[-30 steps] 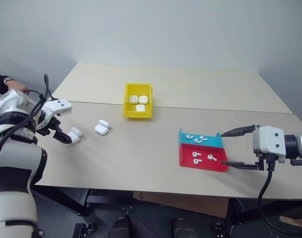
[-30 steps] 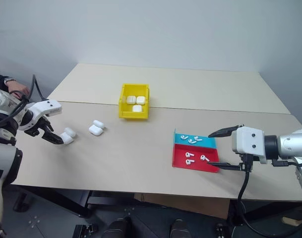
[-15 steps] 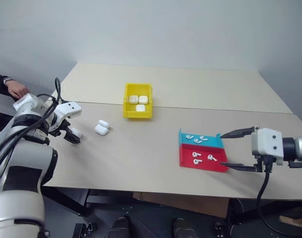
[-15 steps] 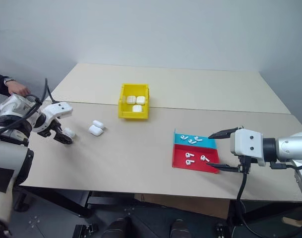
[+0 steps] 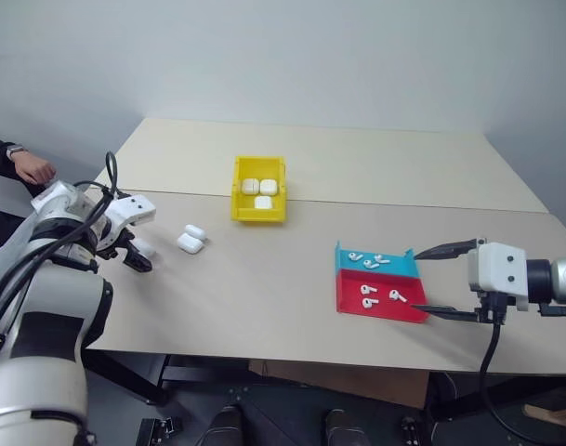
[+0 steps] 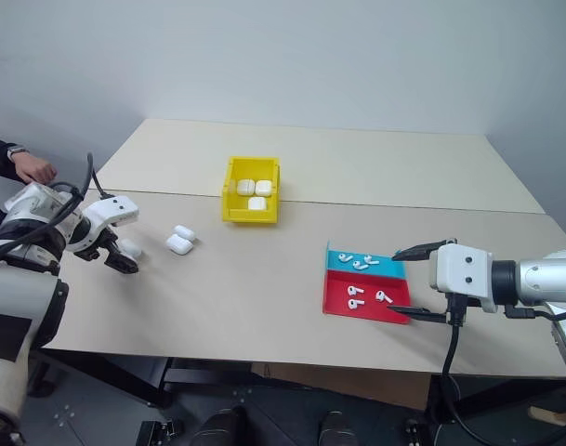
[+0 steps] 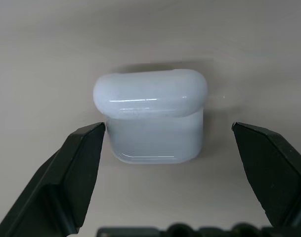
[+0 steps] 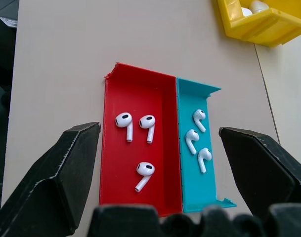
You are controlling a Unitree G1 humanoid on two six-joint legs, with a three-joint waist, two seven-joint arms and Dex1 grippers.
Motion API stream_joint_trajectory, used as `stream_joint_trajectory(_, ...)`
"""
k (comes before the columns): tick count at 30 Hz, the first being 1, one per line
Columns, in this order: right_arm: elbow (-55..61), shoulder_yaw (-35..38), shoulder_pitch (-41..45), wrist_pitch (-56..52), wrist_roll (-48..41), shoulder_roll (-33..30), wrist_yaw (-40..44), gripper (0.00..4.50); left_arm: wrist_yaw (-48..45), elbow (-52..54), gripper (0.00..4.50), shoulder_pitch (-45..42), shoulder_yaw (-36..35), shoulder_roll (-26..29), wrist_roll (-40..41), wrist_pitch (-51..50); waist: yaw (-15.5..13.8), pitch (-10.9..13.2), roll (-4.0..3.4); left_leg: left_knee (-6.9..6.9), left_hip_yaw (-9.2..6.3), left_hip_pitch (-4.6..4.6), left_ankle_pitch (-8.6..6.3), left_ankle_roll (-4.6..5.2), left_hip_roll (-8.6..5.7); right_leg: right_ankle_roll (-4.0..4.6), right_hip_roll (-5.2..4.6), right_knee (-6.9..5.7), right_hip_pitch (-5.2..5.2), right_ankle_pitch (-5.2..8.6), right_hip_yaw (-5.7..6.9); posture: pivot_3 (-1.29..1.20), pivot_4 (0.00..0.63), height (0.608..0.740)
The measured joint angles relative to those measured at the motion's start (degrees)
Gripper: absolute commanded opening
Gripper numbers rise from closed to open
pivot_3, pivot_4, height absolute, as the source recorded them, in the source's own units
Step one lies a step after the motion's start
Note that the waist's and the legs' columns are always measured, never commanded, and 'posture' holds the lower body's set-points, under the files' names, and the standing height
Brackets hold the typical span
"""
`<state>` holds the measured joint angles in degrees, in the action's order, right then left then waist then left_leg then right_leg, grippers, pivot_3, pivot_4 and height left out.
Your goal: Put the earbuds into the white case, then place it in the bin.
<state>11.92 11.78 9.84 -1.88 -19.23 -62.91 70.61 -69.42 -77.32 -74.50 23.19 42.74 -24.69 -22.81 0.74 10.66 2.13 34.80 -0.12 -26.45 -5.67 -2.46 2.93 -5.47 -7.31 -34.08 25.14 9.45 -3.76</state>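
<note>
White case (image 7: 152,118) lies framed between the left gripper's (image 7: 167,148) wide-open, empty jaws, set for a grasp; right gripper (image 8: 160,163), open and empty, waits over tray earbuds (image 8: 140,127).

The pale beige bench (image 5: 264,288) carries a yellow bin (image 5: 259,210) near its middle and, on its right part, a red tray (image 5: 352,302) with a blue tray (image 5: 394,268) touching it on the far side. One open white case lies on its left part, with another white case (image 7: 152,118) further left near the edge.
</note>
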Motion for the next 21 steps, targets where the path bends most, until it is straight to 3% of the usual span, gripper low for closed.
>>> stream_joint_trajectory(21,0.01,0.0,-1.83,0.08,2.97,0.28,-1.98,4.48,1.12,-0.12,4.5,0.4,-1.01,-0.37,-0.64,-0.31,0.0,0.0,0.01,0.02,0.0,0.02,0.0,0.0,0.0,-0.01,0.0,-0.02,-0.02,0.0,0.0,0.0,0.15,0.74)
